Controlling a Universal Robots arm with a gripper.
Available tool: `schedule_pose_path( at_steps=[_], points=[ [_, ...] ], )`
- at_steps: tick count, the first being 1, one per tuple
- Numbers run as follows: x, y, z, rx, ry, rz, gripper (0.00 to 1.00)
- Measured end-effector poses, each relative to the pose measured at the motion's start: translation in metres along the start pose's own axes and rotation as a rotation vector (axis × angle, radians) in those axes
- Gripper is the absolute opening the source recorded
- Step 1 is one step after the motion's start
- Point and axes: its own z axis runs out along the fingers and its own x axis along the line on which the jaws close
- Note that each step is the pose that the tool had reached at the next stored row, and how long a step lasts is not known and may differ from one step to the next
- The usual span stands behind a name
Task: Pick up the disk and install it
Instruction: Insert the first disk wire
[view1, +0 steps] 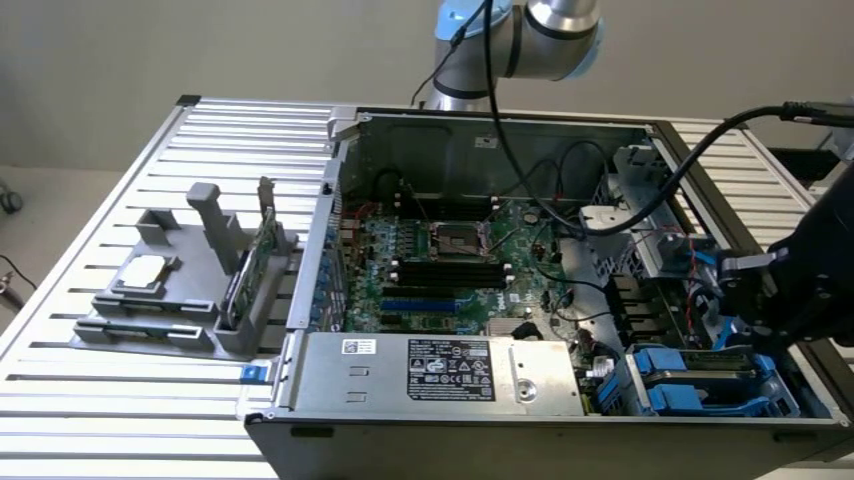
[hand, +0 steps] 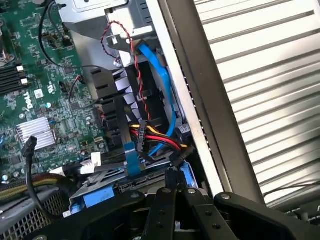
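Wrist view: fingers pressed together, close over the disk in its bay. You risk snagging the blue cable and power wires beside it.

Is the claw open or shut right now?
Shut: in the wrist view the claw's black fingers meet with no gap, close over the blue-framed disk.

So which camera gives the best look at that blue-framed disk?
The exterior view. There the disk sits in a corner of the open computer case, on the exterior view's right, its blue frame mostly visible. The wrist view catches part of the disk, its blue frame and grey top, behind cables and the fingers.
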Motion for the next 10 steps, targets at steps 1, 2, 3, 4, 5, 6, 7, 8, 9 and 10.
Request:
schedule_pose_path(
  at_steps=[1,2,3,4,5,6,7,8,9,10],
  points=[
    [0.0000,0.0000,0.0000,0.0017,-0.0022,0.015,0.11],
    [0.0000,0.0000,0.0000,0.0034,-0.0044,0.030,0.11],
    [0.0000,0.0000,0.0001,0.0052,-0.0065,0.046,0.11],
    [0.0000,-0.0001,0.0001,0.0071,-0.0084,0.061,0.11],
    [0.0000,0.0000,0.0001,0.0092,-0.0102,0.075,0.11],
    [0.0001,0.0000,0.0001,0.0110,-0.0118,0.089,0.11],
    [0.0001,0.0000,0.0001,0.0130,-0.0135,0.103,0.11],
    [0.0000,-0.0001,0.0002,0.0149,-0.0149,0.117,0.11],
    [0.0001,-0.0001,0.0002,0.0169,-0.0163,0.130,0.11],
    [0.0000,-0.0001,0.0002,0.0193,-0.0172,0.144,0.11]
  ],
)
